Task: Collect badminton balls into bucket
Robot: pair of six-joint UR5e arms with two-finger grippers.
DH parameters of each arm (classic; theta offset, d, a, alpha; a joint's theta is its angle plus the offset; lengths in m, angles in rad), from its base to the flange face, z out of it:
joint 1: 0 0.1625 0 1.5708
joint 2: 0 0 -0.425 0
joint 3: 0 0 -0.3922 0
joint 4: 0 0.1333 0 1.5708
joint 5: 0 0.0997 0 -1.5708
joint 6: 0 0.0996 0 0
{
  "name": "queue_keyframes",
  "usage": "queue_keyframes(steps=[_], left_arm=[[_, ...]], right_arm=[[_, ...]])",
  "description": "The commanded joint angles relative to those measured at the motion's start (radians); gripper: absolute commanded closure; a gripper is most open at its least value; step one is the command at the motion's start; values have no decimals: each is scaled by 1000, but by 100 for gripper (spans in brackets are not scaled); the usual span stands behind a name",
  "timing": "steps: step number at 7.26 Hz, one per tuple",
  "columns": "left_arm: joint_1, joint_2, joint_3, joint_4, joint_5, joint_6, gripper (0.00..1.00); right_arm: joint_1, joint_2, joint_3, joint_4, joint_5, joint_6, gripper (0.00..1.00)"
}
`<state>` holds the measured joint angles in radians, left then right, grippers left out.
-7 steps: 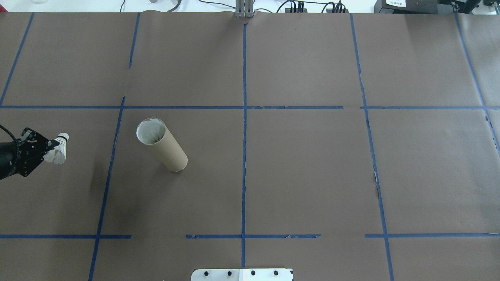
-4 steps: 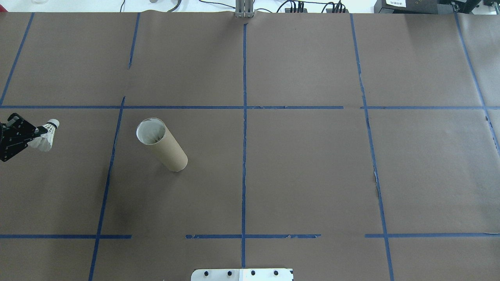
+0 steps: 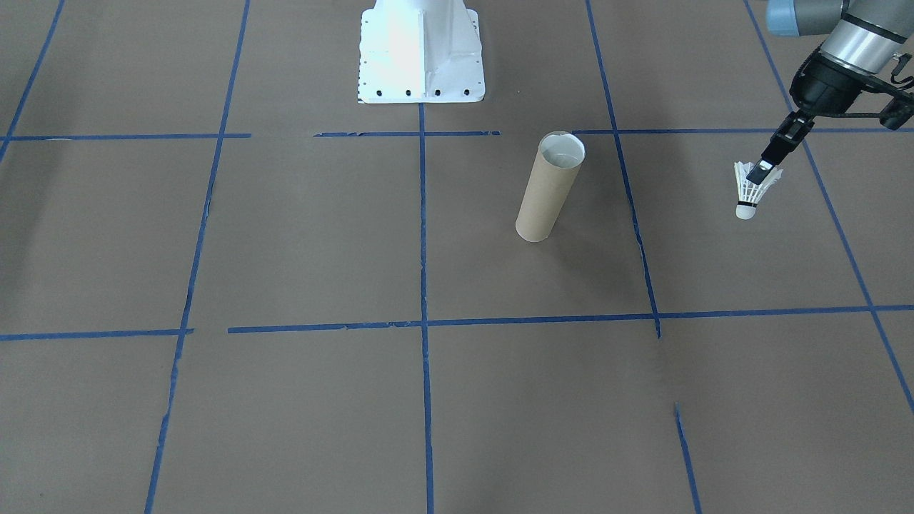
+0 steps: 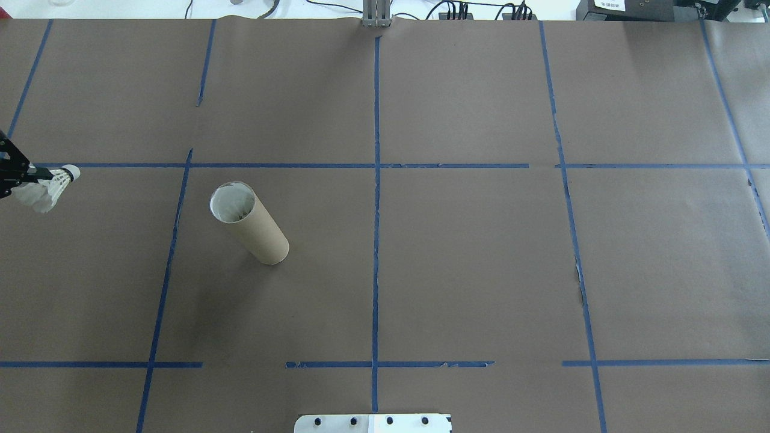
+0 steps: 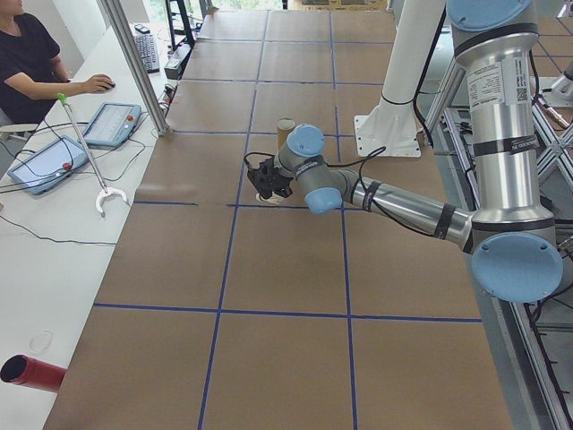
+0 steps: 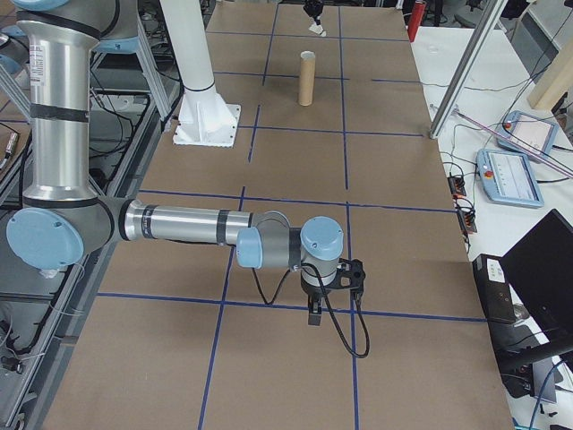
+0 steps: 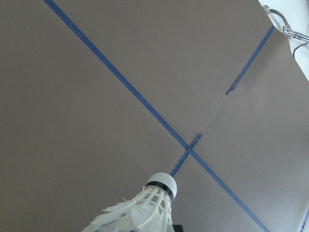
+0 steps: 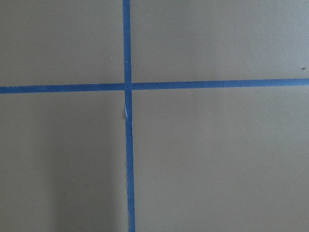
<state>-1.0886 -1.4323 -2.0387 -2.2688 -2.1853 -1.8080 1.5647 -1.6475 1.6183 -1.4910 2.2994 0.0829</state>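
Left arm stretched out, left tool [image 3: 760, 170] raised off surface [image 3: 500, 400], well apart from bucket [image 3: 548, 187], pinching shuttlecock [image 3: 750, 191] by feathers, cork down. Right arm raised, right tool [image 6: 315, 313] pointing down; opening unreadable.

The left gripper [image 4: 24, 175] is sliding out toward the overhead view's left edge and drifting farther from the robot, carrying the shuttlecock [image 4: 49, 185] along. Looks like it's gained height too, though that's hard to judge.
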Motion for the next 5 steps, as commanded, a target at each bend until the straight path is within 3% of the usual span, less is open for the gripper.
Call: queue_keyframes(steps=[1,3,5], left_arm=[[-127,-214,-54,360,-37,2,100],[-85,-349,-70,539,-42,28,100],[-6,-651,-87,1024,-28,283,100]], right_arm=[[0,0,0,0,0,0,0],[0,0,0,0,0,0,0],[0,0,0,0,0,0,0]])
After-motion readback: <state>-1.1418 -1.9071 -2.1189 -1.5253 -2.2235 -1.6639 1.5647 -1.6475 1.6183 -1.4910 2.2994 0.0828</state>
